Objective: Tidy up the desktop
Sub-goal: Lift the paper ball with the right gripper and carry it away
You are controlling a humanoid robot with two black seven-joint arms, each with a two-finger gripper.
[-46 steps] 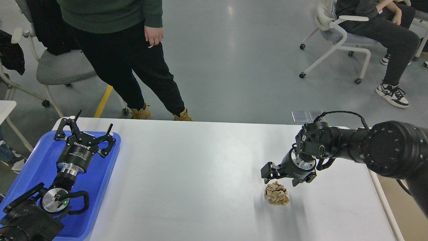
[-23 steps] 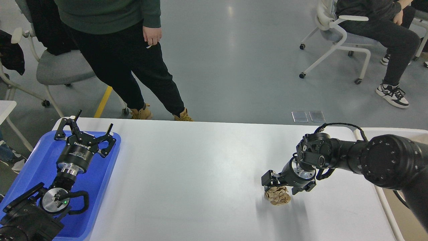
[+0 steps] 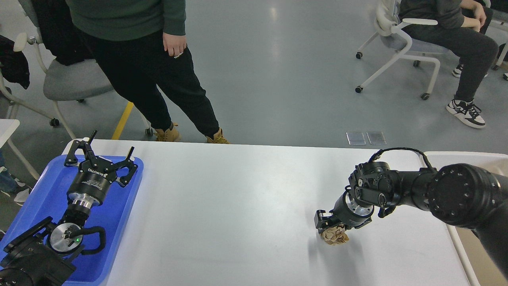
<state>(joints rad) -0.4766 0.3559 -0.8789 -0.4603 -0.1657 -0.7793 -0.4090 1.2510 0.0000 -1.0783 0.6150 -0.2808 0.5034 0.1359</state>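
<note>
The white desktop [image 3: 238, 198] bears a crumpled brown paper ball [image 3: 336, 236] at its right front. My right gripper [image 3: 342, 224] points down onto the ball. The jaws are closed, and the gripper hides the ball's top. My left gripper [image 3: 99, 159] is open and empty, hovering over the blue tray [image 3: 119, 214] at the desktop's left end.
A white-rimmed bin [image 3: 464, 157] stands past the desktop's right edge, partly behind my right arm. A person in a green top [image 3: 158, 79] stands at the far edge. Office chairs and a seated person [image 3: 448, 31] are on the floor beyond.
My right gripper has come down and slightly forward onto the paper ball, which now shows only partly under it. The left arm has not moved.
</note>
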